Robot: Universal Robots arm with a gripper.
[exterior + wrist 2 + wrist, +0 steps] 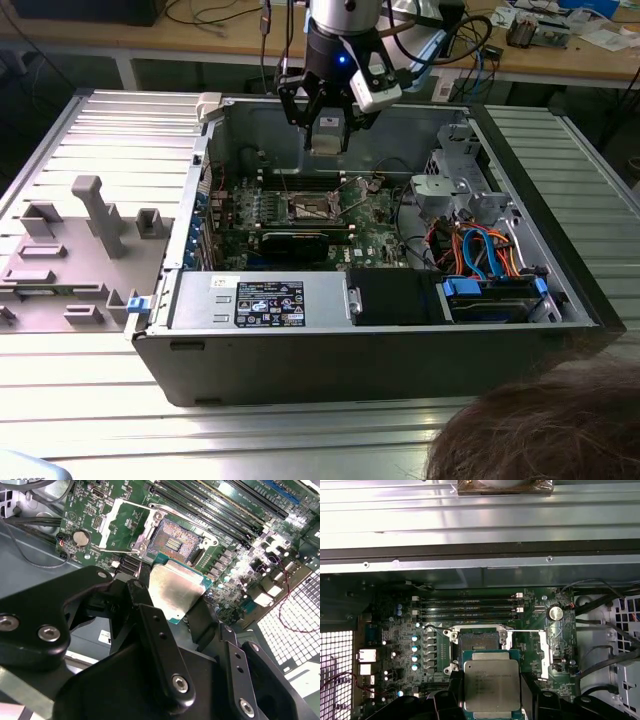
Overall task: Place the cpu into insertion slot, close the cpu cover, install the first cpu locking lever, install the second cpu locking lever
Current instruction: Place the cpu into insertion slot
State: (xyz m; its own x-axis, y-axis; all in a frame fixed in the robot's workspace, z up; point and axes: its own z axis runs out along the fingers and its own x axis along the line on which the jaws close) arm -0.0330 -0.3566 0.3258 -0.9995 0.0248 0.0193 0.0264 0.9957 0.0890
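1. The arm (345, 15), at the top centre of the exterior view, has a silver-grey wrist, a black collar and a small blue light (343, 58).
2. A white-grey camera block (378, 88) sits on its side, with black cables (432, 42) next to it.
3. In the second wrist view the gripper (175, 597) has black angular linkages with silver screws (180, 682).

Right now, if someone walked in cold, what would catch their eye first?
The black pincer hangs over the open grey metal computer case, clamped on the small square silvery-grey cpu. Below it on the green circuit board, the square dark insertion slot lies empty, its thin silver sheet-metal cpu cover flipped open beside it.
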